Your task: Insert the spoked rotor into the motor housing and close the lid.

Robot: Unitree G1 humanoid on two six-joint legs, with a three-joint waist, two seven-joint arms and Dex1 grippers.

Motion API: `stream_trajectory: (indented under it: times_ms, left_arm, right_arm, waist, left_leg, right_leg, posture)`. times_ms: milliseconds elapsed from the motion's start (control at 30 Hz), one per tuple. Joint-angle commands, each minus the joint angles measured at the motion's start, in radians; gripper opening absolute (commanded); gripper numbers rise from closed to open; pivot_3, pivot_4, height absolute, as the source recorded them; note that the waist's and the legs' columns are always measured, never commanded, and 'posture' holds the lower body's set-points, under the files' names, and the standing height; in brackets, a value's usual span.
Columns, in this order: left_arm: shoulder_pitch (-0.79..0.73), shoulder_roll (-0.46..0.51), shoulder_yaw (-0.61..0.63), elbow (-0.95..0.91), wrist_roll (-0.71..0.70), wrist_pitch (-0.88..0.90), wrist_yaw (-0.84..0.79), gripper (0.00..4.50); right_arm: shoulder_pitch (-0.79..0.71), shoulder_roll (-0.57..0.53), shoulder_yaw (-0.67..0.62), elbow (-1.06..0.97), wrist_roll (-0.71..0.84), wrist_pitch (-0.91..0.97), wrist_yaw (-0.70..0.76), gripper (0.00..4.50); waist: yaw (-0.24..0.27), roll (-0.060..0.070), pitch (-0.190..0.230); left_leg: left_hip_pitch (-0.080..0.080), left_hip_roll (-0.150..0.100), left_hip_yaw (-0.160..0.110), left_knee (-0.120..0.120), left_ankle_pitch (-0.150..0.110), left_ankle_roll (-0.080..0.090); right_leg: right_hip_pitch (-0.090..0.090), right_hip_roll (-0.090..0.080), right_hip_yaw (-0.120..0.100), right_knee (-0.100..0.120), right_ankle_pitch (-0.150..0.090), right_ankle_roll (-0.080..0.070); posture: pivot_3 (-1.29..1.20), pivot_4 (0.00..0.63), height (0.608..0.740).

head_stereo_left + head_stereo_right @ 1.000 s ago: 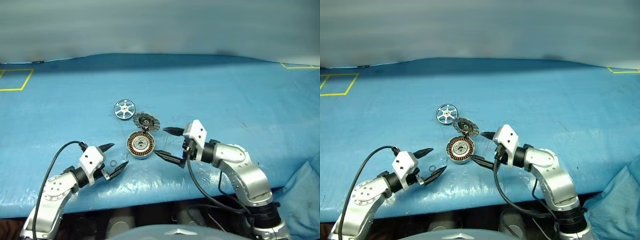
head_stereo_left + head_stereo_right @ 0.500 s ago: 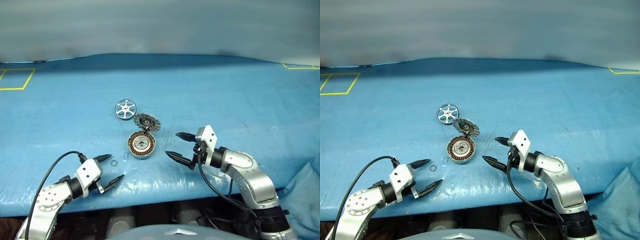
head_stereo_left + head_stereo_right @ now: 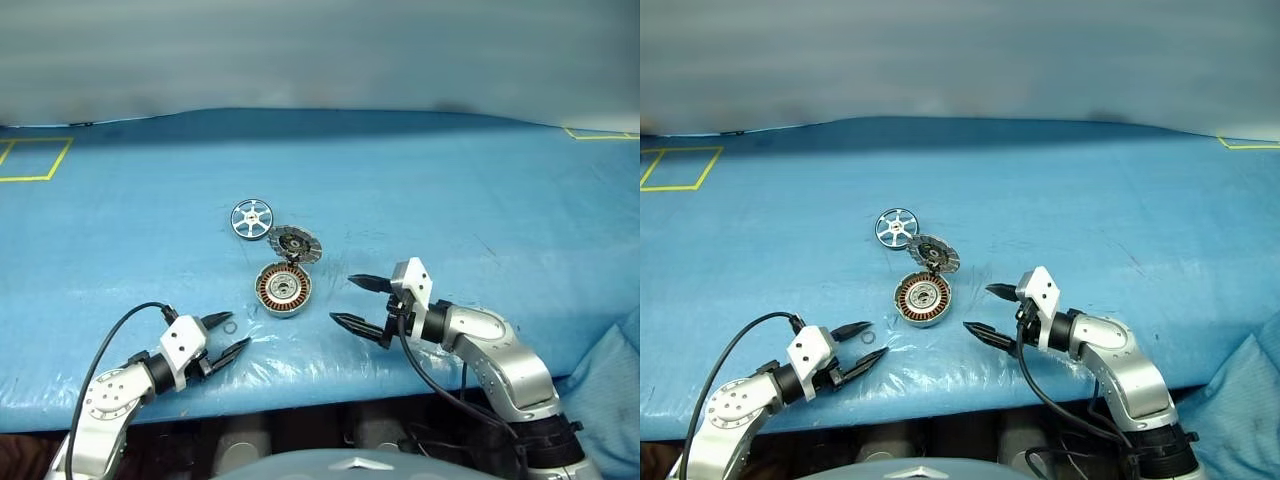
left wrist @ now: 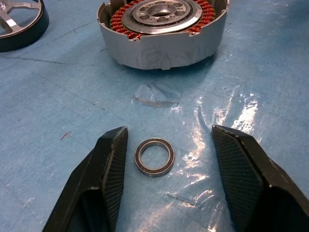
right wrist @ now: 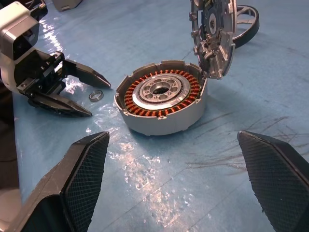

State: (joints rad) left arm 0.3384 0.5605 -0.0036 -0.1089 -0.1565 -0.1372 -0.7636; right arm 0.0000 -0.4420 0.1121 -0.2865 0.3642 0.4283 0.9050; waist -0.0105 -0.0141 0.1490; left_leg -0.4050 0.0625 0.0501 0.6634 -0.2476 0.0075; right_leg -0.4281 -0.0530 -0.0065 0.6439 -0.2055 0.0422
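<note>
1. blue sheeting covers the desk [image 3: 480, 190]; yellow tape outlines sit near its far corners.
2. motor housing [image 3: 282, 289] stands open side up on the desk, copper windings visible inside.
3. lid [image 3: 295, 243] leans tilted against the housing's far rim, dark centre facing out.
4. spoked rotor [image 3: 250, 218] lies flat on the desk just beyond the lid, outside the housing.
5. small metal ring [image 4: 154, 157] lies flat on the desk between the left pincer's fingers, nearer one finger; contact cannot be told.
6. left pincer [image 3: 232, 334] is low at the desk's near edge, fingers apart, gripping nothing.
7. right pincer [image 3: 348, 302] is beside the housing, fingers spread wide, empty.
</note>
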Motion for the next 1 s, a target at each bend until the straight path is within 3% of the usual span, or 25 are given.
stream_trajectory:
  times_ms: [33, 267, 400, 500, 600, 933, 1000]
  left_arm:
    - [0.016, 0.006, 0.002, 0.038, 0.048, 0.005, 0.038, 2.63]
    - [0.017, 0.005, -0.001, 0.059, 0.050, 0.000, 0.054, 2.63]
    - [0.021, 0.003, 0.004, 0.058, 0.060, 0.010, 0.079, 1.49]
    - [0.025, -0.001, 0.007, 0.052, 0.048, 0.027, 0.084, 1.49]
    - [0.033, -0.005, 0.009, 0.024, 0.058, 0.033, 0.107, 0.66]
    - [0.024, -0.013, 0.010, -0.043, 0.044, 0.062, 0.143, 0.63]
    - [0.014, -0.024, 0.019, -0.068, -0.010, 0.076, 0.124, 0.63]
  right_arm:
    - [0.010, -0.021, 0.019, 0.014, -0.008, -0.058, 0.031, 4.50]
    - [0.014, -0.046, 0.062, 0.099, -0.034, -0.104, 0.067, 4.50]
    - [0.009, -0.047, 0.067, 0.125, -0.037, -0.119, 0.073, 4.50]
    - [0.005, -0.045, 0.067, 0.130, -0.037, -0.124, 0.072, 4.50]
    - [0.000, -0.043, 0.069, 0.133, -0.039, -0.126, 0.070, 4.50]
    - [-0.005, -0.037, 0.071, 0.131, -0.042, -0.131, 0.061, 4.50]
    - [-0.006, -0.038, 0.072, 0.132, -0.040, -0.131, 0.063, 4.50]
  waist:
    - [0.000, 0.000, 0.000]
    - [0.000, 0.001, -0.001]
    - [-0.001, 0.001, -0.002]
    - [0.000, 0.002, -0.002]
    - [-0.001, 0.002, -0.002]
    - [0.000, 0.002, -0.002]
    - [0.000, 0.002, -0.002]
  left_leg:
    - [0.000, 0.000, 0.000, 0.000, 0.000, 0.000]
    - [0.006, 0.000, 0.000, -0.001, 0.000, 0.000]
    - [0.006, 0.000, 0.000, -0.001, 0.000, 0.000]
    - [0.006, 0.000, 0.000, -0.001, 0.000, 0.000]
    - [0.006, 0.000, 0.001, -0.002, 0.000, 0.000]
    - [0.006, 0.000, 0.001, -0.002, 0.000, 0.000]
    - [0.006, 0.000, 0.001, -0.002, 0.000, 0.000]
  right_leg:
    - [0.000, 0.000, 0.000, 0.000, 0.000, 0.000]
    - [0.000, 0.000, 0.000, 0.000, 0.000, 0.000]
    - [0.000, 0.000, 0.000, 0.000, 0.000, 0.000]
    - [0.000, 0.000, 0.000, 0.000, 0.000, 0.000]
    - [0.000, -0.001, 0.000, 0.000, 0.000, 0.000]
    - [-0.001, -0.001, 0.000, 0.000, 0.000, 0.000]
    - [-0.001, -0.001, 0.000, 0.000, 0.000, 0.000]
  posture:
    - [0.00, 0.150, 0.740]
    - [0.00, 0.150, 0.740]
    - [0.00, 0.150, 0.740]
    - [0.00, 0.150, 0.740]
    - [0.00, 0.150, 0.740]
    - [0.00, 0.150, 0.740]
    - [0.00, 0.150, 0.740]
